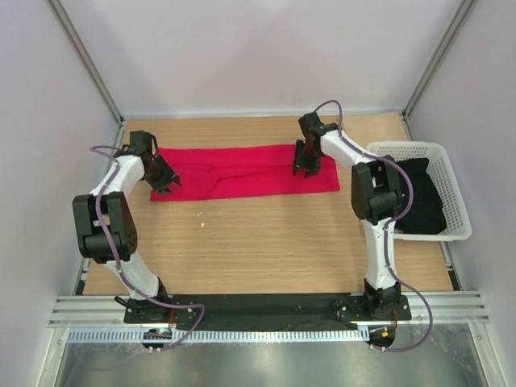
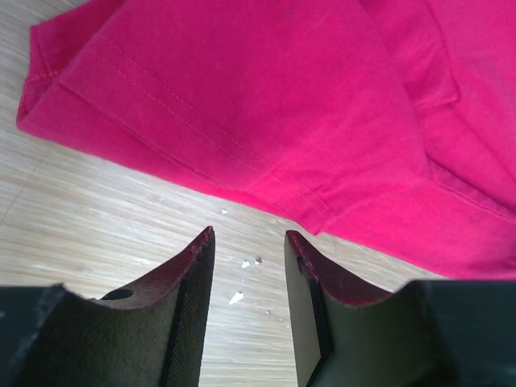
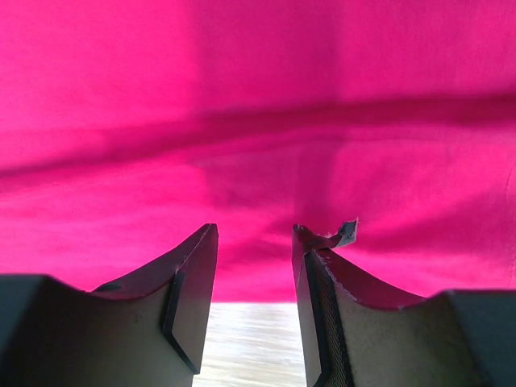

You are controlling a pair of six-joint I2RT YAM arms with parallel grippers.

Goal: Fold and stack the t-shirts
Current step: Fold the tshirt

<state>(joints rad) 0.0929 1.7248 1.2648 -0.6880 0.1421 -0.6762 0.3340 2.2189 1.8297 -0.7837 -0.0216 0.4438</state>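
Note:
A crimson red t-shirt (image 1: 242, 171) lies folded into a long flat strip across the far part of the wooden table. My left gripper (image 1: 164, 181) is open and empty at the strip's left end; in the left wrist view the gripper (image 2: 250, 242) hovers over bare wood just short of the shirt's hemmed corner (image 2: 266, 97). My right gripper (image 1: 306, 168) is open and empty over the strip's right part. In the right wrist view the gripper (image 3: 255, 232) stands above the red cloth (image 3: 258, 121) close to its near edge.
A white plastic lattice basket (image 1: 435, 151) holding dark cloth (image 1: 421, 197) stands at the right edge of the table. Small white specks (image 2: 246, 264) lie on the wood. Light walls enclose the table on three sides.

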